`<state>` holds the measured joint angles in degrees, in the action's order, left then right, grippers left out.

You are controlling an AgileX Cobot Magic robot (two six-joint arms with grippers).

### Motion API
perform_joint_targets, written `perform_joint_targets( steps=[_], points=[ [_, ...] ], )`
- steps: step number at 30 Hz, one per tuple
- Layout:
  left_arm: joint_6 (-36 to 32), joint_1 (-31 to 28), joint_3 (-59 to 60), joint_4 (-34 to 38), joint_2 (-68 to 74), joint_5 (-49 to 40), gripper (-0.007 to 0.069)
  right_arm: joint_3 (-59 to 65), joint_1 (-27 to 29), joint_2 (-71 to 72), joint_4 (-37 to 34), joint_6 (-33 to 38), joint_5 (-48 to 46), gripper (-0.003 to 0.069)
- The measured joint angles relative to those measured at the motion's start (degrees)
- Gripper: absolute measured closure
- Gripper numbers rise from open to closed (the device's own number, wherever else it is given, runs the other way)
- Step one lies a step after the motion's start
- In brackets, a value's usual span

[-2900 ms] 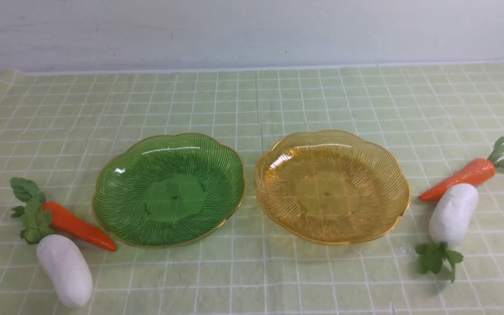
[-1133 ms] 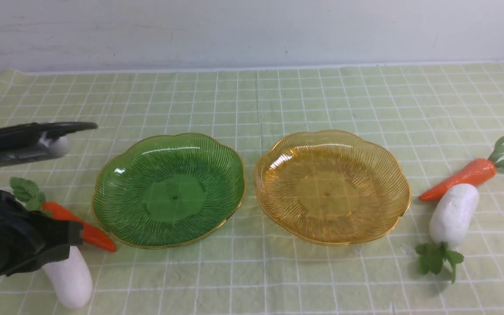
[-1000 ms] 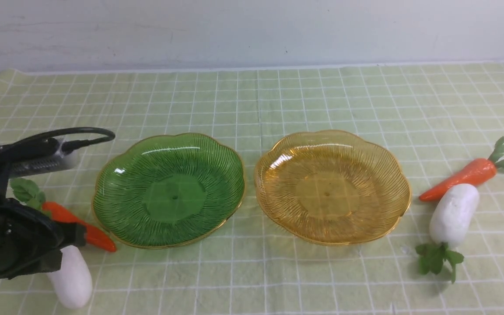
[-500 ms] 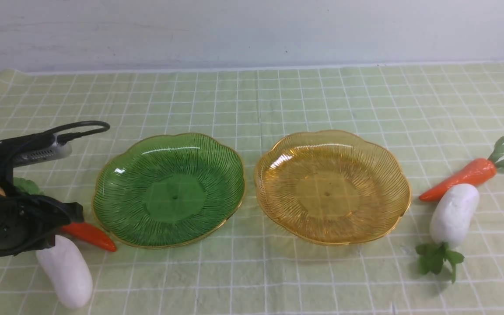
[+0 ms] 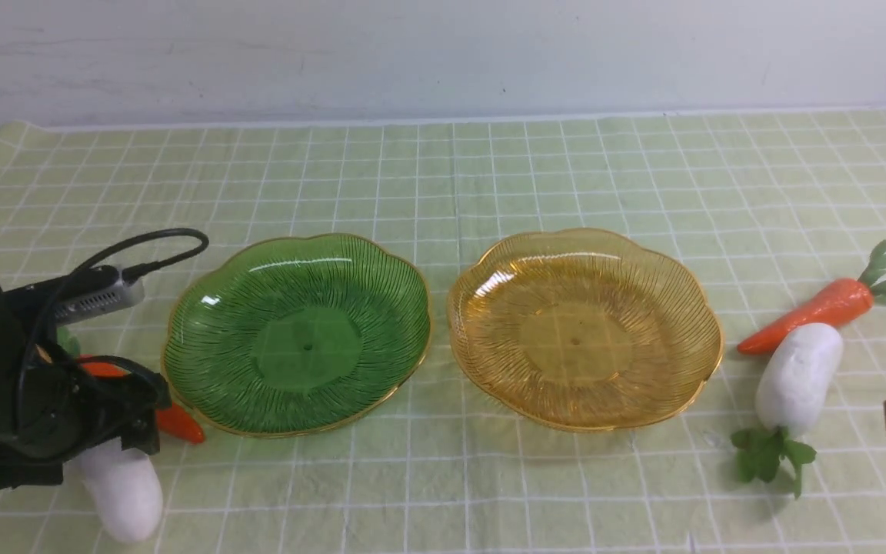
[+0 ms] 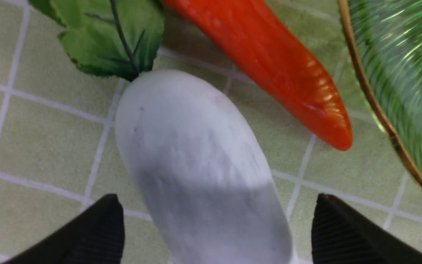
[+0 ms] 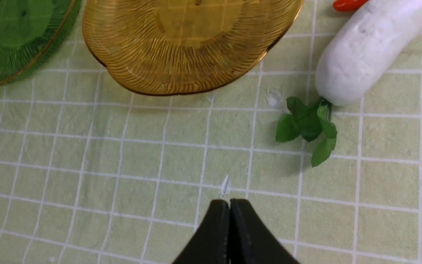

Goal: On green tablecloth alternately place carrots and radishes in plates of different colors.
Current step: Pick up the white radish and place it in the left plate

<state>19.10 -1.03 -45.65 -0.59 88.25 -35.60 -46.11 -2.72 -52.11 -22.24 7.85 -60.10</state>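
Jaws on left spread astride radish beside rim of green plate; right jaws pressed together.

Logged colours: tablecloth pale yellow-green, gridded in thin white lines; mid-frame, left plate green and right plate amber, both ribbed, gold-rimmed; right-edge carrot and lower-left carrot glossy orange; right-edge radish and lower-left radish matte white, leaf tufts green; my left gripper black, finely ridged.
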Motion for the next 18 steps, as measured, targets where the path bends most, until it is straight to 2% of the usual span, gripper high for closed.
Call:
perform_joint_targets(
  steps=[3,6,8,12,15,18],
  points=[
    [0.2,0.0,0.0,0.0,2.8,0.0,0.0015,0.0,0.0,-1.1,0.3,0.0,0.1,0.0673],
    [0.3,0.0,0.0,0.0,5.9,-0.7,0.0185,0.0,0.0,-3.1,2.3,-1.0,0.3,0.0673],
    [0.3,0.0,-0.3,0.0,6.0,-2.7,0.0221,0.0,0.0,-4.7,4.1,-2.6,0.5,0.0669],
    [0.3,0.0,-0.2,-0.5,2.2,-9.4,0.0211,0.0,0.0,-8.1,8.7,-6.7,2.7,0.0652],
    [0.3,0.1,-0.2,-0.3,-2.6,-10.8,0.0211,0.0,0.0,-10.2,10.3,-8.2,4.1,0.0631],
    [-2.1,0.5,-0.5,2.5,-12.1,-10.7,0.0211,0.0,0.0,-14.5,11.7,-8.9,8.9,0.0564]
  ],
)
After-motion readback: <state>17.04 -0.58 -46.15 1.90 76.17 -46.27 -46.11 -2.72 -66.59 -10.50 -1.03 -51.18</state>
